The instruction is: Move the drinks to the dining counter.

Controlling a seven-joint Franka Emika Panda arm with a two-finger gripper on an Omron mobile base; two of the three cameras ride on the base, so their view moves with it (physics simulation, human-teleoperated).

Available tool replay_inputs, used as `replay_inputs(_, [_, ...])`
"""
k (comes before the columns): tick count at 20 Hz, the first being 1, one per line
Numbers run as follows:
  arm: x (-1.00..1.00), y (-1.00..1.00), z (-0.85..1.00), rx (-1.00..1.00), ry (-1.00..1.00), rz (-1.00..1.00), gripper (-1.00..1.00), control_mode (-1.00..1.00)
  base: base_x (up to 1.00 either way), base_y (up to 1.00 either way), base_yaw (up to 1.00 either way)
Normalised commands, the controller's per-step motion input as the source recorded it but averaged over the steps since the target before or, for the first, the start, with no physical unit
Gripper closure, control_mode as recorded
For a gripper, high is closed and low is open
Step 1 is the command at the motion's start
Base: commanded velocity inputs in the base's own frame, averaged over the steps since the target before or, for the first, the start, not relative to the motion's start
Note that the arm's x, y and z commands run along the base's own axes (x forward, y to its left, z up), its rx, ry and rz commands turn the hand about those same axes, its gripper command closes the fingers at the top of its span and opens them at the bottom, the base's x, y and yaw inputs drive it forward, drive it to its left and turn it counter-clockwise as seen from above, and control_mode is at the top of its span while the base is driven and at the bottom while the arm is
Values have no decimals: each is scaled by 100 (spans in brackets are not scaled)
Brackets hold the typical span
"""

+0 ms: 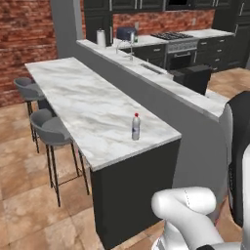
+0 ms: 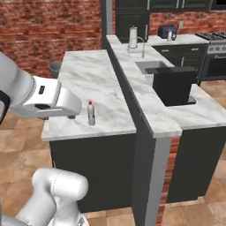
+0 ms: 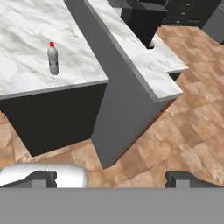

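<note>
A slim clear bottle with a red cap (image 1: pixel 135 127) (image 2: pixel 91 113) (image 3: pixel 53 59) stands upright near the close end of the dining counter (image 1: pixel 83 97) (image 2: pixel 88 75) (image 3: pixel 26 26), a long white marble slab on a dark base. My gripper (image 3: pixel 113 178) is open, with nothing between its fingertips. It hangs back from the counter's end, well apart from the bottle, and looks over the counter and the tiled floor. On the far worktop a small grey bottle (image 2: pixel 170 35) stands beside the toaster (image 2: pixel 166 31); at this distance it is too small to tell more.
Two grey stools (image 1: pixel 51 129) (image 1: pixel 29 89) stand along the dining counter's left side. A higher grey ledge (image 1: pixel 161 80) (image 2: pixel 137 79) runs along its right. Beyond it are a dark box (image 2: pixel 174 84), a faucet (image 2: pixel 143 46), a paper-towel roll (image 2: pixel 133 37) and a stove (image 1: pixel 173 36).
</note>
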Motion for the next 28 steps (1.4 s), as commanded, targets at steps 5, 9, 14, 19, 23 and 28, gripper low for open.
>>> replay_inputs(5, [0,0,0,0,0,0,-100,100,-11,-100,0])
replay_inputs(9, [0,0,0,0,0,0,-100,100,61,-100,8])
replay_inputs(14, [0,0,0,0,0,0,-100,100,81,-100,14])
replay_inputs(19, [0,0,0,0,0,0,-100,100,83,-100,12])
replay_inputs(23, [0,0,0,0,0,0,-100,100,80,-100,9])
replay_inputs(28, [0,0,0,0,0,0,-100,100,31,-100,2])
